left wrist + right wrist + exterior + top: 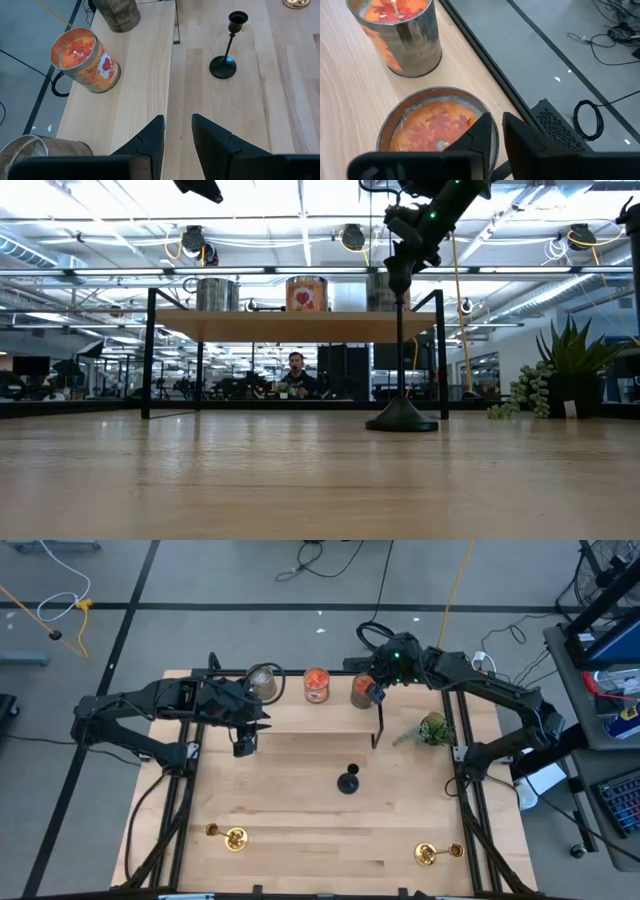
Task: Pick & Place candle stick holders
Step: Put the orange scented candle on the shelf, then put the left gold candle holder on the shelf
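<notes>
The matte black candle stick holder (347,780) stands upright on its round base at the middle of the table; it also shows in the low view (400,416) and the left wrist view (223,66). Two gold holders (232,837) (430,854) lie near the table's near edge, left and right. My left gripper (243,747) hangs open and empty by the shelf's near edge, left of the black holder (178,132). My right gripper (376,694) is over the right-hand jar (435,125) on the shelf, its fingers a narrow gap apart (497,132). My right gripper stands over the jar's rim (487,107), one finger over the orange filling and one outside the wall. I cannot tell whether it touches the rim.
A raised wooden shelf (300,705) on a black frame runs along the far edge and bears a grey jar (265,682), an orange jar (316,685) and the right-hand jar. A green plant sprig (430,730) lies at the right. A person sits far behind the table (296,370).
</notes>
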